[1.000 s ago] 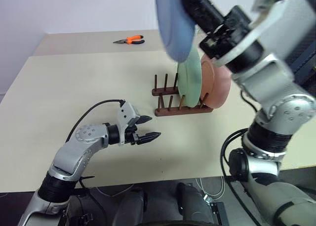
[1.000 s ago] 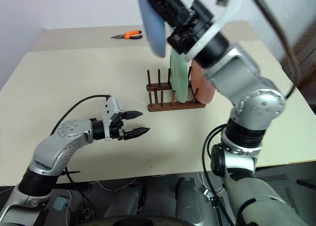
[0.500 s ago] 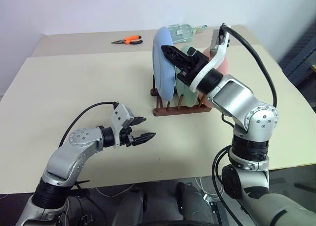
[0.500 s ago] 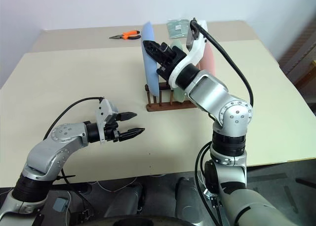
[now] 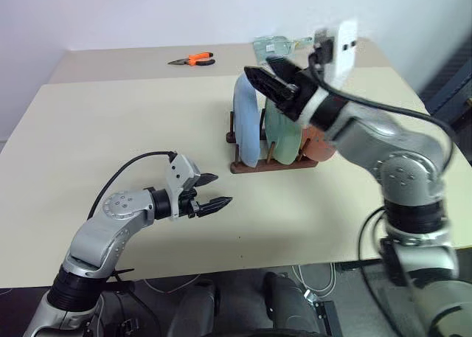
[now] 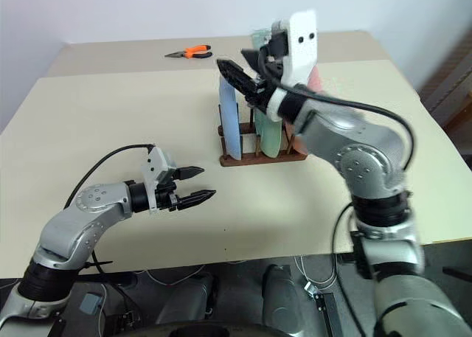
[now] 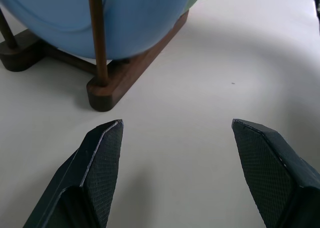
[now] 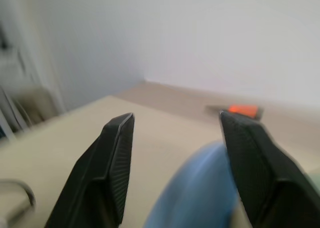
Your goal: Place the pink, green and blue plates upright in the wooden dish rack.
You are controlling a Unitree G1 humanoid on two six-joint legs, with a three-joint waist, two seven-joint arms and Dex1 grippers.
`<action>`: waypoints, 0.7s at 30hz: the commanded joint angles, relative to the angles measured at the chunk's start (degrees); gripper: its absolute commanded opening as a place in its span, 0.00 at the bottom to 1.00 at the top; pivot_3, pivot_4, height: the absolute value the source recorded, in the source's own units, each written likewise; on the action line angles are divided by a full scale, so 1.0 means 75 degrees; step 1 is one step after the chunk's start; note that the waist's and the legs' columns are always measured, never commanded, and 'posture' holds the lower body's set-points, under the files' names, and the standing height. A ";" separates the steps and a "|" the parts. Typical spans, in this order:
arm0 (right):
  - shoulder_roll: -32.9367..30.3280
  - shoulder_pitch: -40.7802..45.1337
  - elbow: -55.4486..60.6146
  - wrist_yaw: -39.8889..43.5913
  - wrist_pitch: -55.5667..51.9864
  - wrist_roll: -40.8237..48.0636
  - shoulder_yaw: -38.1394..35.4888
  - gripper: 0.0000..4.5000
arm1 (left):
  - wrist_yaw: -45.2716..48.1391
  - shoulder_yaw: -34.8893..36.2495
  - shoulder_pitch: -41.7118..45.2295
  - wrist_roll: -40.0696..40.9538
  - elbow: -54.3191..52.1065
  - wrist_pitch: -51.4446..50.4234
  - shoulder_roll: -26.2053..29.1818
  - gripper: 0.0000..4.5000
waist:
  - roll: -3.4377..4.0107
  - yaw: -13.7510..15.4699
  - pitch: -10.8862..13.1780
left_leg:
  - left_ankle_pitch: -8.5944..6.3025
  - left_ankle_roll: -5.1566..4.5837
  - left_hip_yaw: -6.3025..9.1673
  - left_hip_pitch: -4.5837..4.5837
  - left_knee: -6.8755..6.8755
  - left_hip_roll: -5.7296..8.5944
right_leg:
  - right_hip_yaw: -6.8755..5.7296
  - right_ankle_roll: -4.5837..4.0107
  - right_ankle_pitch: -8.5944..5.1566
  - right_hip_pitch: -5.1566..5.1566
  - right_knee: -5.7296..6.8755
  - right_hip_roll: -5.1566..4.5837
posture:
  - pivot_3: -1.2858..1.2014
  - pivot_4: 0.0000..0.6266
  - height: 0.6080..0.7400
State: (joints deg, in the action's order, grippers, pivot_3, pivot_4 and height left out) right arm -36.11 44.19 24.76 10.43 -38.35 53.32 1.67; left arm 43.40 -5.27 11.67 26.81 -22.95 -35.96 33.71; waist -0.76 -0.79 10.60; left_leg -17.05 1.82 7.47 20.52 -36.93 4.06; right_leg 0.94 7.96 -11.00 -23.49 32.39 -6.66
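On the wooden dish rack [image 5: 269, 160] the blue plate [image 5: 248, 129], green plate [image 5: 282, 133] and pink plate [image 5: 318, 144] stand upright — right gripper [image 5: 267, 85] spread empty above the blue plate, left gripper [image 5: 212, 192] apart over the table [image 5: 110, 130].

Head pair looks down over table [image 5: 110, 123]; left wrist view close on rack, right looks across table

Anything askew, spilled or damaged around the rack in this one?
Nothing stands out. The blue plate, green plate and pink plate all stand upright in the wooden dish rack; orange-handled pliers lie apart, far back on the table.
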 commanded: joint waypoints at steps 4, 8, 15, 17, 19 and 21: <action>-0.1545 -0.2136 0.0184 0.2199 -0.0288 0.1564 -0.3672 0.63 | 0.0016 0.0845 -0.0229 -0.0159 0.0312 0.0350 0.0474 0.79 | -0.0009 0.0124 0.0000 | -0.0001 -0.0001 0.0007 0.0004 -0.0005 0.0001 | 0.0000 -0.0013 -0.0004 0.0019 -0.0023 -0.0007 | 0.52 0.24 1.00; -0.2129 -0.4367 -0.0226 0.3303 -0.0212 0.0816 -0.5041 0.63 | 0.0016 0.1257 -0.0300 -0.0392 0.0962 0.0737 0.0696 0.79 | -0.0010 0.0210 -0.0002 | -0.0005 -0.0007 -0.0009 0.0000 -0.0006 -0.0002 | 0.0003 -0.0015 -0.0003 0.0018 -0.0026 -0.0012 | 0.52 0.24 1.00; -0.2145 -0.6345 -0.1090 0.4192 0.1287 -0.1864 -0.4165 0.63 | -0.0010 0.1497 -0.0487 -0.1039 0.2020 0.1667 0.0988 0.79 | 0.0009 0.0106 0.0000 | -0.0008 -0.0003 -0.0059 -0.0013 -0.0009 -0.0010 | 0.0020 -0.0020 0.0000 0.0011 -0.0025 -0.0022 | 0.52 0.24 1.00; -0.1999 -0.6204 -0.1529 0.4235 0.1667 -0.2314 -0.3856 0.63 | -0.0115 0.1537 -0.0496 -0.1107 0.2090 0.1815 0.0902 0.79 | 0.0008 0.0104 -0.0001 | -0.0008 -0.0003 -0.0066 -0.0012 -0.0009 -0.0026 | 0.0019 -0.0020 0.0000 0.0009 -0.0026 -0.0021 | 0.52 0.24 1.00; -0.1808 -0.6021 -0.1973 0.4178 0.1976 -0.2692 -0.3588 0.63 | -0.0261 0.1558 -0.0555 -0.1188 0.2109 0.1945 0.0800 0.79 | -0.0001 0.0116 0.0000 | -0.0008 -0.0003 -0.0066 -0.0012 -0.0008 -0.0044 | 0.0016 -0.0020 0.0002 0.0009 -0.0026 -0.0020 | 0.52 0.24 1.00; -0.1671 -0.5914 -0.2301 0.4277 0.2332 -0.3066 -0.3328 0.63 | -0.0349 0.1569 -0.0634 -0.1180 0.2034 0.1948 0.0696 0.79 | -0.0001 0.0150 0.0000 | -0.0008 -0.0003 -0.0068 -0.0011 -0.0006 -0.0044 | 0.0016 -0.0022 0.0005 0.0007 -0.0026 -0.0019 | 0.52 0.24 1.00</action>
State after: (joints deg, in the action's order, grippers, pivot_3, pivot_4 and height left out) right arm -49.04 -0.90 8.48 42.05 -23.56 32.18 -23.51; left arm 41.43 4.78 7.24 18.07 -6.74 -22.66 39.05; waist -0.76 0.34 10.60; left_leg -17.11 1.79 6.97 20.45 -36.96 3.75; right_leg 1.06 7.77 -10.95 -23.46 32.20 -6.80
